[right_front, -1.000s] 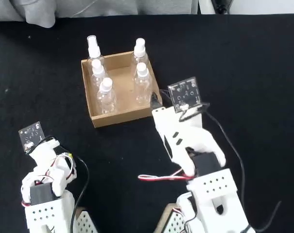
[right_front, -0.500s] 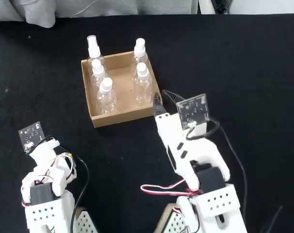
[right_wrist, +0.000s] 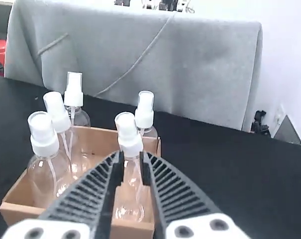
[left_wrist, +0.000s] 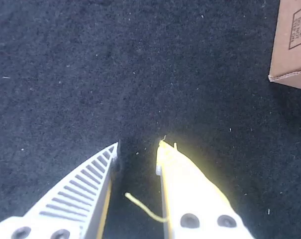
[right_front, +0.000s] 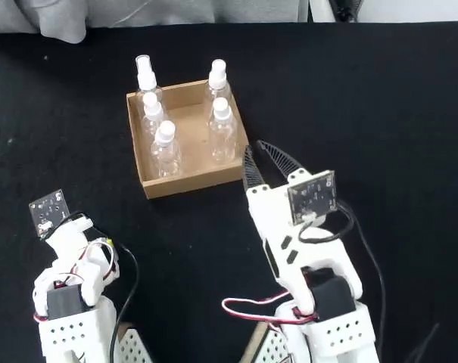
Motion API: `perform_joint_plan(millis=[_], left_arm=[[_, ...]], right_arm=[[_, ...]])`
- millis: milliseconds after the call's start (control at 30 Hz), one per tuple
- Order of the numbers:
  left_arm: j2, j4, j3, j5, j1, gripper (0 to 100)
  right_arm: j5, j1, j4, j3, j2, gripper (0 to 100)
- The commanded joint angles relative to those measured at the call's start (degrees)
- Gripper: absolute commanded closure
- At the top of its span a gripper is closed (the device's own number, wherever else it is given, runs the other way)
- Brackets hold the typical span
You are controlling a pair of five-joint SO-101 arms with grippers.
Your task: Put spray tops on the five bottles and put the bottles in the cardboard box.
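1. Looking down, the high view lays out the whole bench (right_front: 395, 106). The box (right_front: 191, 178) sits toward the far side, left of centre. The left arm (right_front: 70, 280) is folded well back from it at the near edge. The right arm (right_front: 304, 242) reaches up to the box's near right corner.
2. That view places the five bottles (right_front: 165, 147) in the box: three in a row along its left side, two along its right. The rear pair stands at the back corners.
3. The right wrist view adds a low sight line over the box's front wall. It shows the bottles as clear and round-shouldered, all upright, each with a white spray top (right_wrist: 41, 132) and a thin tube running down inside. A grey cloth (right_wrist: 190, 74) hangs behind the bench.
4. The high view shows the black right jaws just beside the box's corner, outside its wall. The wrist view shows them parted by a narrow gap and holding nothing. One bottle is seen through the gap, farther off.
5. The left wrist view shows the pale left jaws a little apart and empty above bare black bench. A thin yellow strand (left_wrist: 140, 204) lies between them. A corner of the box is near.
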Motion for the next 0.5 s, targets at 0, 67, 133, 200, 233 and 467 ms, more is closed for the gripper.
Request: perform_joint_plan(millis=[0,67,133,200,233,467], left_arm=[[-0.4,0.4,1.5,-0.2,0.2,89],[-0.4,0.4,1.5,-0.2,0.2,89],[-0.4,0.4,1.5,-0.2,0.2,89],[-0.4,0.4,1.5,-0.2,0.2,89],[-0.4,0.4,1.5,-0.2,0.2,89],[-0.4,0.4,1.5,-0.2,0.2,89]], right_arm=[[0.0,1.7,-2.0,0.4,-3.1,98.4],[0.0,1.7,-2.0,0.9,-4.4,98.4],[0.0,1.7,-1.9,1.0,-5.6,98.4],[0.0,1.7,-1.7,1.0,-6.4,98.4],[0.0,1.7,-1.6,1.2,-6.7,98.4],[0.0,1.7,-1.9,3.8,-11.4,98.4]])
